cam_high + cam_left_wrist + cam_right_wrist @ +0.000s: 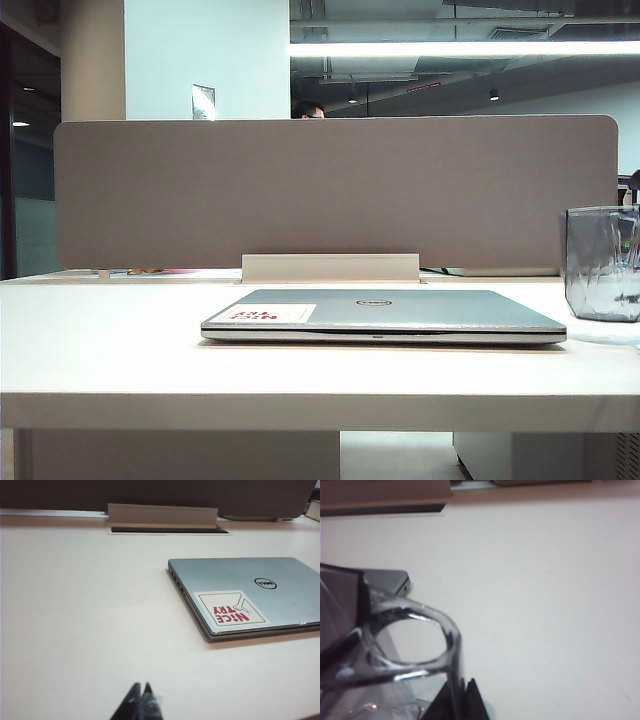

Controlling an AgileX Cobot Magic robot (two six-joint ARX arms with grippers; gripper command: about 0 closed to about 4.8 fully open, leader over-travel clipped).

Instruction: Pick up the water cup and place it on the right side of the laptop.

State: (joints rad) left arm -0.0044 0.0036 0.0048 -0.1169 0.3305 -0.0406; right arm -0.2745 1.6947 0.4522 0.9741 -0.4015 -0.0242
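Observation:
The laptop [385, 312] lies shut in the middle of the white table, its white sticker with red print [230, 609] towards the left; one of its corners [390, 577] shows in the right wrist view. The smoky transparent water cup [602, 262] stands upright just right of the laptop, cut off by the exterior view's edge. I cannot tell whether its base touches the table. My right gripper [466, 682] is shut on the cup's handle [445, 630]. My left gripper [141, 686] is shut and holds nothing, over bare table to the front left of the laptop [250, 595].
A grey divider panel [335, 190] runs along the back of the table, with a raised cable flap [330, 267] just behind the laptop. The table's front edge [300, 400] is close to the laptop. A person's head [308, 110] shows beyond the panel.

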